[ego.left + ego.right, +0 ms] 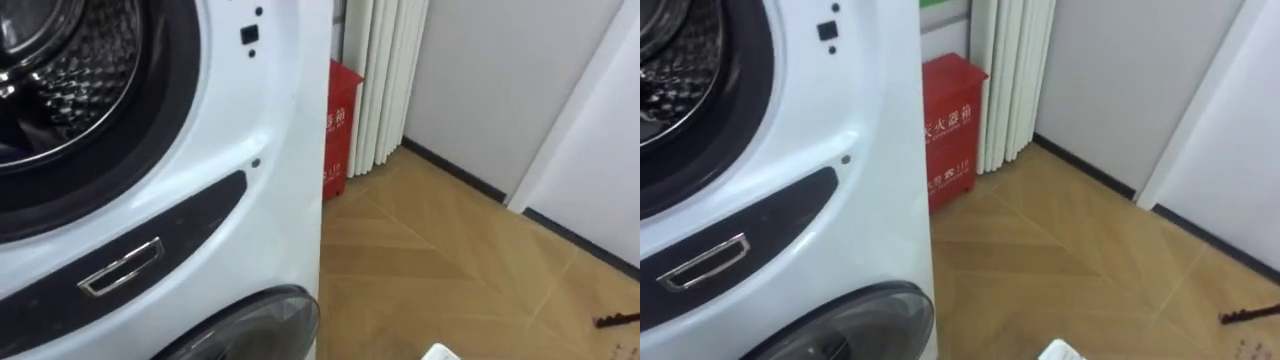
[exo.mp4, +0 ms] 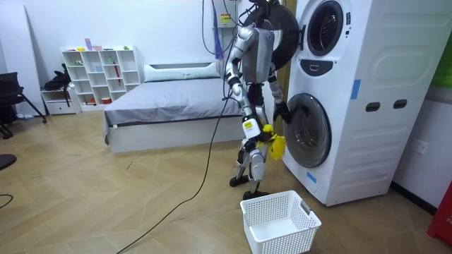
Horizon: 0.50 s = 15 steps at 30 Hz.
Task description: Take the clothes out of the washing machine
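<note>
Both eye views sit close against the washing machine [image 1: 250,100], which the room view shows most of.

The washing machine [image 1: 250,120] has a smooth, glossy white shell; painted metal or plastic, I can't tell which. Its drum [image 1: 80,50] is bright perforated metal. The dark panel [image 1: 200,215] below looks like shiny black plastic, with a chrome-bright handle [image 1: 120,268] set in it. The floor [image 1: 430,260] is smooth wood with a soft sheen. The red box [image 1: 338,120] is glossy. The basket [image 2: 279,222] is white plastic lattice, and the bed [image 2: 162,99] is covered in matt grey cloth
</note>
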Tool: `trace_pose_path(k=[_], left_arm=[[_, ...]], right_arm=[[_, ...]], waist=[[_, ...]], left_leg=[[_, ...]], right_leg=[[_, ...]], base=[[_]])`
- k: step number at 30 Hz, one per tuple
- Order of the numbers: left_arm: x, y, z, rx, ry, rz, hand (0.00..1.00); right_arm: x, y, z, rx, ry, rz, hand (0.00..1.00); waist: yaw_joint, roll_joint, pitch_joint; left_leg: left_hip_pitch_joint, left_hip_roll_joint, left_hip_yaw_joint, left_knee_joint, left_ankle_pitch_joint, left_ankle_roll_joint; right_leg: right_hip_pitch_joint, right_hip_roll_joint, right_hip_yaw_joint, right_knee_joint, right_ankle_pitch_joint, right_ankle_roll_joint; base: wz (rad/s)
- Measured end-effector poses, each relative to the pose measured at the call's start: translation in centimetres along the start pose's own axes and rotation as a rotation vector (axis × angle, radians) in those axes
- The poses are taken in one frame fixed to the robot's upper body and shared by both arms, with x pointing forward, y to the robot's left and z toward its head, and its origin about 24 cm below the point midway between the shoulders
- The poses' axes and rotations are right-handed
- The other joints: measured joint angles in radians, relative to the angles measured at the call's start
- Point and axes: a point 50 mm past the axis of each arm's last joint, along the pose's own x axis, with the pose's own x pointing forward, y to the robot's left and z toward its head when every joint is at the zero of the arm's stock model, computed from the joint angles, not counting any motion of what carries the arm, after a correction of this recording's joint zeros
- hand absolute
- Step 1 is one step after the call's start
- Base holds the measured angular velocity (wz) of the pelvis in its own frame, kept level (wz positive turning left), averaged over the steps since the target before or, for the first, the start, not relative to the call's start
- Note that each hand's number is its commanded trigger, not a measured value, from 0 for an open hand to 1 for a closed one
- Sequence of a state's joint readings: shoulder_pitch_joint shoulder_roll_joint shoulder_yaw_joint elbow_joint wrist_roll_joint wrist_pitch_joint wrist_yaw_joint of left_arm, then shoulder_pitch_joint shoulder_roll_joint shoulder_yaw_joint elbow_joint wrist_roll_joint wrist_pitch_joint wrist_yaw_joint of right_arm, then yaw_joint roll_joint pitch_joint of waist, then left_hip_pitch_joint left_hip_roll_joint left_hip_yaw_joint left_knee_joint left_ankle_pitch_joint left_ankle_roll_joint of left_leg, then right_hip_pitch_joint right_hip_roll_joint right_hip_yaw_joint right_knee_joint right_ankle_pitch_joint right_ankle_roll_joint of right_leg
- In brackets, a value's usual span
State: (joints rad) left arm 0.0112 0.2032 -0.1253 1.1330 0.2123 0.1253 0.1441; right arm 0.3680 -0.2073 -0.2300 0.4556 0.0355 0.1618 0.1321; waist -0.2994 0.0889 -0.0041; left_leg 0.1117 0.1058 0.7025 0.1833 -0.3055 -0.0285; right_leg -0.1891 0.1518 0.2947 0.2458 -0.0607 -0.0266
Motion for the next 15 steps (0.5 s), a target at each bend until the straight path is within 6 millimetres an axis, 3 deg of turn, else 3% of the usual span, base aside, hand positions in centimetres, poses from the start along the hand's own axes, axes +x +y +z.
trace_pose_path(k=[2,4,5,7,10,12,15], left_arm=[[0.0,-0.2,0.1,-0.031,-0.010,-0.005,0.00],[-0.1,-0.4,0.1,-0.036,-0.018,-0.015,0.00],[-0.1,-0.6,-0.1,-0.048,-0.015,-0.019,0.00],[-0.1,-0.6,0.0,-0.070,-0.013,-0.022,0.00],[-0.1,-0.6,-0.1,-0.101,-0.008,-0.022,0.00],[-0.1,-0.9,-0.1,-0.124,-0.004,-0.025,0.00],[-0.2,-1.6,0.6,-0.172,-0.017,-0.039,0.00]], right_arm=[[0.7,0.1,0.0,0.042,0.022,-0.020,1.00],[1.3,0.2,0.8,0.062,0.004,-0.042,1.00],[1.7,0.3,1.6,0.066,-0.024,-0.052,1.00],[2.6,0.6,3.0,0.078,-0.064,-0.065,1.00],[3.4,1.1,4.4,0.091,-0.092,-0.064,1.00],[4.0,1.2,6.1,0.099,-0.137,-0.075,1.00],[4.3,0.9,7.0,0.140,-0.155,-0.112,1.00]], waist=[[0.001,0.019,-0.0002],[0.003,0.047,0.0054],[0.003,0.064,0.0051],[0.003,0.089,0.0117],[0.005,0.099,0.0108],[0.002,0.103,0.0104],[0.003,0.114,0.0101]], left_leg=[[-0.021,-0.003,-0.001,0.003,0.000,0.001],[-0.046,-0.013,-0.006,0.004,0.001,0.004],[-0.062,-0.015,-0.031,0.004,0.003,0.007],[-0.086,-0.031,-0.084,0.004,0.007,0.013],[-0.118,-0.034,-0.105,0.005,0.013,0.022],[-0.163,-0.051,-0.116,0.011,0.021,0.034],[-0.202,-0.059,-0.131,0.022,0.027,0.043]], right_leg=[[-0.021,-0.003,0.001,0.006,-0.002,0.003],[-0.047,-0.006,0.001,0.016,-0.003,0.005],[-0.071,-0.008,-0.001,0.029,-0.004,0.007],[-0.100,-0.010,0.002,0.042,-0.005,0.008],[-0.139,-0.014,0.003,0.065,-0.010,0.010],[-0.192,-0.025,0.001,0.090,-0.019,0.014],[-0.231,-0.035,-0.013,0.102,-0.021,0.015]], base=[[0.00],[-0.02],[-0.06],[-0.03],[0.06],[0.07],[0.15]])
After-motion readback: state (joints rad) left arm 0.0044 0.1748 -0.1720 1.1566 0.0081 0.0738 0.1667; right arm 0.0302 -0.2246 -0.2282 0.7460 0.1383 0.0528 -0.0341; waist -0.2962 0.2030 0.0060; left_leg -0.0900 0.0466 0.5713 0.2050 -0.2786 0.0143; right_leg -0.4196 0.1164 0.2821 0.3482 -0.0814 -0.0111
